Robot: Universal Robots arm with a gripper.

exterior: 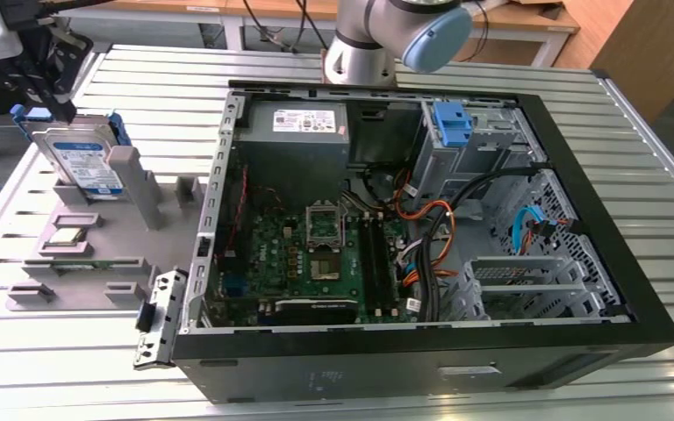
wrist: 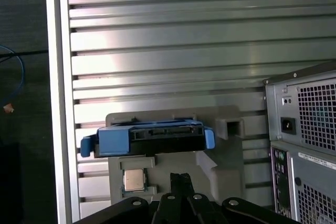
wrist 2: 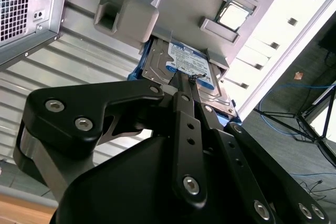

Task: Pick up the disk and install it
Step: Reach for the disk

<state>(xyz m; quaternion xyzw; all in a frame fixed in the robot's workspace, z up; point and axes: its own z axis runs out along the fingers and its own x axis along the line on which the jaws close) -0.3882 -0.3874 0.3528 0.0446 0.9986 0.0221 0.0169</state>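
The disk (exterior: 80,160) stands on edge in a slot of the grey parts holder (exterior: 103,232), at the exterior view's left beside the open computer case. It is a silver drive with a blue-and-white label (wrist 2: 186,61) in a blue carrier (wrist: 149,137). My gripper (exterior: 56,105) hovers just above the disk's upper edge, near the carrier's blue tab. In both wrist views its two black fingers (wrist 2: 185,85) lie pressed together, shut with nothing between them. Their tips (wrist: 181,178) sit a short way off the carrier, apart from it.
The open computer case (exterior: 571,219) lies on the slatted metal table (exterior: 161,79), holding a motherboard (exterior: 313,254), a grey power supply (exterior: 302,123) and a blue bracket (exterior: 452,123) in the drive bay. A processor chip (wrist: 134,180) rests in the holder. The arm's base (exterior: 361,53) stands behind the case.
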